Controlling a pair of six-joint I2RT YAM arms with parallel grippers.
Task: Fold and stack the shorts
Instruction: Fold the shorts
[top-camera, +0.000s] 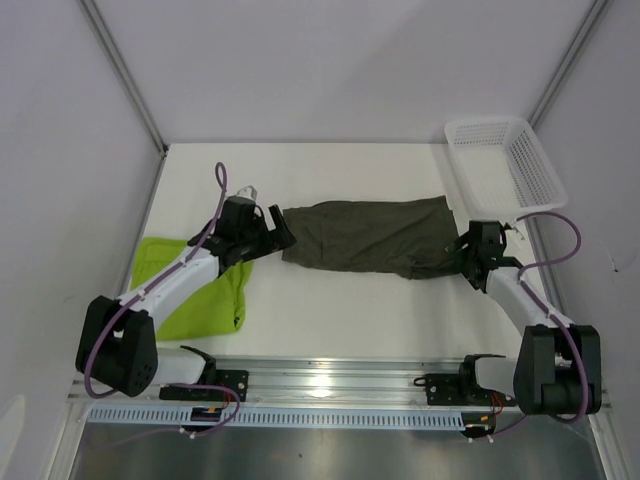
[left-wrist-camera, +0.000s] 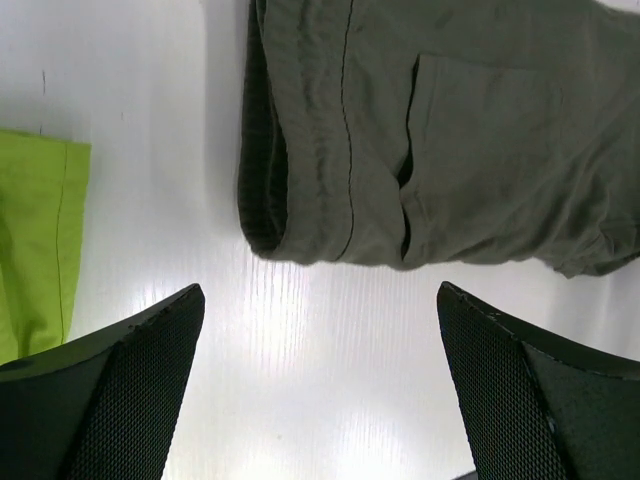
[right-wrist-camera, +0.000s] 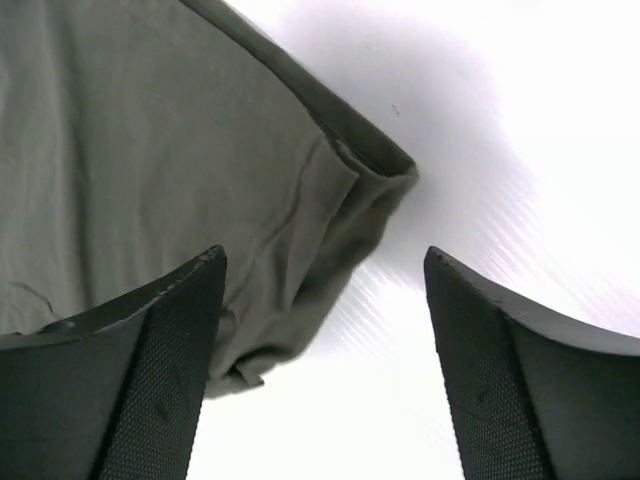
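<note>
top: olive-grey shorts (top-camera: 365, 235) flat, mid table (top-camera: 330, 320); lime green shorts (top-camera: 205, 290) L side, partly under L arm; white mesh basket (top-camera: 505, 165) far R corner | L wrist: left gripper (left-wrist-camera: 320, 290) jaws wide, nothing held, just short of olive-grey shorts' end | R wrist: right gripper (right-wrist-camera: 322, 252) jaws apart, not pinching; olive-grey shorts' corner lies betw. fingers

Dark olive-grey shorts (top-camera: 365, 237) lie spread across the centre of a white table (top-camera: 330, 310), the left gripper (top-camera: 280, 228) at their left end, the right gripper (top-camera: 465, 255) at their right. Lime green shorts (top-camera: 215, 300) lie at left, partly under the left arm (top-camera: 180, 275). White mesh basket (top-camera: 535, 160), upper right.
</note>
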